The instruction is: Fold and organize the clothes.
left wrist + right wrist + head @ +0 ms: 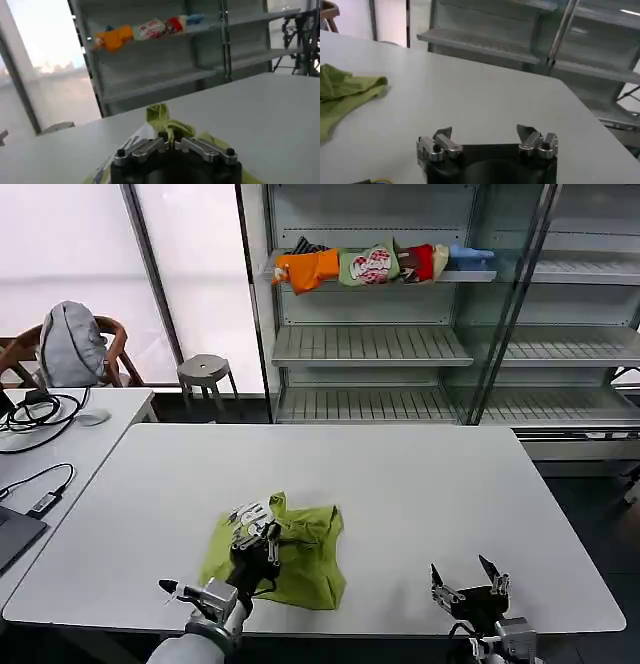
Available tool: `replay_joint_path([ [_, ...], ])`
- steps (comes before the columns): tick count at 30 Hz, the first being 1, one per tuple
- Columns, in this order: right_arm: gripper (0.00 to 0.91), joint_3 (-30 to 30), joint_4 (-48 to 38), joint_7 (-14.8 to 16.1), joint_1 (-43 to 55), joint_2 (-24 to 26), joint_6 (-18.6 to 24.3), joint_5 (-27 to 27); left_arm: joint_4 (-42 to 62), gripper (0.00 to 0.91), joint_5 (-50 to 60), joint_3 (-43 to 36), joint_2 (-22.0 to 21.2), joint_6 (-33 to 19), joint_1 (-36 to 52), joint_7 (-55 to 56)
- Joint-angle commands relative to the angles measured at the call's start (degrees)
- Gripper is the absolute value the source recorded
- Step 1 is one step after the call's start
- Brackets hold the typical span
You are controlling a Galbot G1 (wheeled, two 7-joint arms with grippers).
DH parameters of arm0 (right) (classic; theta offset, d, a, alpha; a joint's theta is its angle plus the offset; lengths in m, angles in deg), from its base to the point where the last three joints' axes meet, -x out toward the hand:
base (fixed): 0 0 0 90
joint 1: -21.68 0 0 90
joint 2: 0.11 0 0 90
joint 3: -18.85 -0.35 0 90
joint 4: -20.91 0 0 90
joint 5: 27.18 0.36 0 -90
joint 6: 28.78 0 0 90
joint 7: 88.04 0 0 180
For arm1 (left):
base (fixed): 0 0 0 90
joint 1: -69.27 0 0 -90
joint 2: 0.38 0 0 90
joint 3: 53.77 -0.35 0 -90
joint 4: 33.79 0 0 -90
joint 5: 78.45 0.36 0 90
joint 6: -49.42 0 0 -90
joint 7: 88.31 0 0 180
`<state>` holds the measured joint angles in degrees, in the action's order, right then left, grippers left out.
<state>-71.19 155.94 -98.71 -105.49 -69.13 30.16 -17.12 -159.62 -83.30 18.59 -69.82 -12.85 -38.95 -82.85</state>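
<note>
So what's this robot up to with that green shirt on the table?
It is folding laundry. The left gripper is shut on a pinch of the lime-green T-shirt, which lies crumpled near the front of the white table. The right gripper waits open over bare tabletop to the side, touching nothing. Other bundled garments sit on a shelf behind.

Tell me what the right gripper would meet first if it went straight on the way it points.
Probably nothing soon: the open right gripper points across bare white table; the green T-shirt lies off to the side. Past the far edge stand the metal shelves, though depth is unclear.
</note>
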Motion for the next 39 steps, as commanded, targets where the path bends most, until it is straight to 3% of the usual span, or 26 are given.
replay_joint_path([
  [1, 0.907, -0.2, 0.0, 0.0, -0.3, -0.1, 0.0, -0.1, 1.6, 0.01, -1.7, -5.4, -1.3, 2.3, 3.5, 3.5],
  [20, 0.907, 0.3, -0.1, 0.1, 0.7, -0.2, 0.0, 0.0, 4.5, 0.03, -2.2, -5.6, -2.8, 0.6, 5.5, 4.3],
  [21, 0.907, 0.3, 0.0, 0.1, 0.7, -0.3, 0.0, 0.0, 4.5, 0.081, -2.2, -5.6, -2.8, 0.7, 5.5, 4.2],
  [22, 0.907, 0.3, 0.0, 0.0, 0.7, -0.3, 0.0, 0.0, 4.5, 0.907, -2.2, -5.6, -2.7, 0.7, 5.4, 4.2],
  [31, 0.907, 0.4, -0.1, 0.1, 0.7, -0.3, 0.0, 0.0, 0.7, 0.907, -11.1, -6.3, -2.7, 1.5, 4.5, 4.1],
  [34, 0.907, 0.6, -0.1, 0.1, 0.5, -0.5, 0.1, -0.1, -0.5, 0.907, -18.5, -6.4, -2.7, -3.6, 4.0, 2.5],
  [39, 0.907, 0.8, -0.2, 0.1, 0.3, -0.6, 0.3, -0.2, -4.2, 0.907, -22.4, -5.5, -2.7, -6.3, 3.6, 1.3],
])
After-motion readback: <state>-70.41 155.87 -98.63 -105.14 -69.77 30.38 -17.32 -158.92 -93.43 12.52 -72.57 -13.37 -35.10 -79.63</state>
